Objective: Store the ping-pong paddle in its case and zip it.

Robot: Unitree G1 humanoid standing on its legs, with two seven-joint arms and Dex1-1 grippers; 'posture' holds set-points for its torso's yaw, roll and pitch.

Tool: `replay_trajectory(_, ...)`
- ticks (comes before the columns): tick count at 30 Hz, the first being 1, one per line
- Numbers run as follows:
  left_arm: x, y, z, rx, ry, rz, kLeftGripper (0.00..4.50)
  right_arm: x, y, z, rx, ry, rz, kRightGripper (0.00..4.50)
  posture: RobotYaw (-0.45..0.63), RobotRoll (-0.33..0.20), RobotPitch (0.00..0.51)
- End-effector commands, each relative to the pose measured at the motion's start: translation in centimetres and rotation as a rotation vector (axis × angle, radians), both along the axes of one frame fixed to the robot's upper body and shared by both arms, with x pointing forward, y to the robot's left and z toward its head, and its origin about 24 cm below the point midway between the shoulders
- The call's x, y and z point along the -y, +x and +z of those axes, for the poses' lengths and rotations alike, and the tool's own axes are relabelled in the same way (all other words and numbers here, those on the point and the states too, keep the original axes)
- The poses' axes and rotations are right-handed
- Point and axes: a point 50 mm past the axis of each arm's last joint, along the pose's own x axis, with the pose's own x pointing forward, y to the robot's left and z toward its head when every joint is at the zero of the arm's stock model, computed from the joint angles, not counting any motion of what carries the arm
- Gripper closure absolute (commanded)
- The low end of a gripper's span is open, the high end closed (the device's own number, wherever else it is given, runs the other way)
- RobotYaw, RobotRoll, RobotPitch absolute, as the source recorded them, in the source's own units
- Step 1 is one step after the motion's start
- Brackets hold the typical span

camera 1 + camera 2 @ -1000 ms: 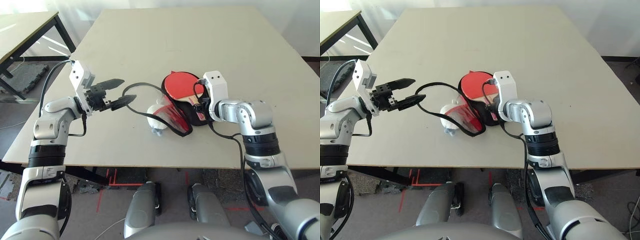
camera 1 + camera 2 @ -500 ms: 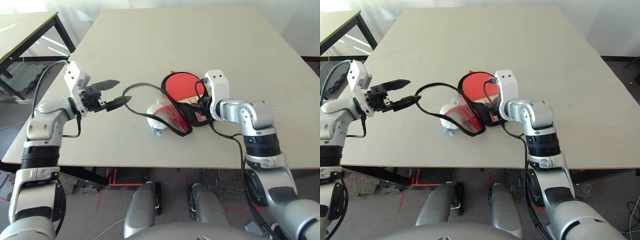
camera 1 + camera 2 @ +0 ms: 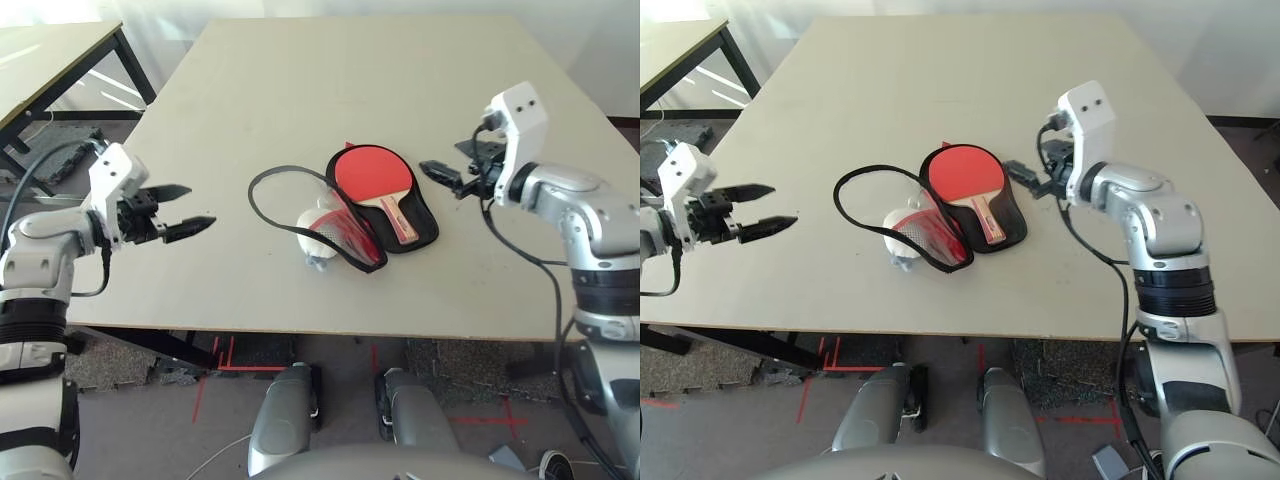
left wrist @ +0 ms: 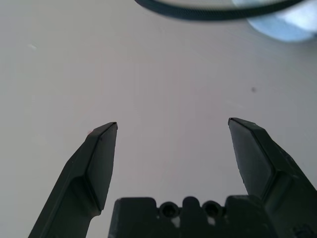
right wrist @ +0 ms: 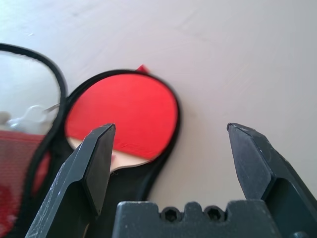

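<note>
ping-pong paddle [image 3: 375, 182] in open case [image 3: 420, 225] — unzipped

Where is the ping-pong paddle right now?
The ping-pong paddle lies face up in the open half of the case, near the middle of the table, with the white plush pendant just to its left.

The ping-pong paddle [image 3: 967, 181] is seen lying in the unzipped case [image 3: 1012, 226] at mid-counter [image 3: 940, 70]; the left tool [image 3: 758, 208] at nine o'clock and right tool [image 3: 1033, 182] at three o'clock are spread, empty.
</note>
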Motion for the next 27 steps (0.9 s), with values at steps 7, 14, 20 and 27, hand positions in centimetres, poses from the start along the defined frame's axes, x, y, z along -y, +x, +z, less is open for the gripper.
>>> replay_trajectory(7, 7.0, 2.5, -1.1, 0.052, -0.154, -0.055, 0.0, 3.4, -1.1, -1.4, -0.049, -0.032, -0.028, 0.02, 0.11, 0.0, 0.102)
replay_trajectory(14, 13.1, 5.9, 2.1, 0.125, -0.247, -0.243, 0.0, 4.7, -2.4, -3.8, -0.149, 0.004, -0.072, 0.02, 0.09, 0.0, 0.111)
replay_trajectory(20, 17.7, 7.4, 3.9, 0.141, -0.334, -0.389, 0.0, 5.1, -3.8, -5.8, -0.23, 0.049, -0.068, 0.02, 0.05, 0.0, 0.113)
replay_trajectory(27, 22.3, 8.0, 3.9, 0.165, -0.352, -0.486, 0.0, 5.1, -5.8, -7.1, -0.298, 0.142, -0.057, 0.02, 0.01, 0.0, 0.117)
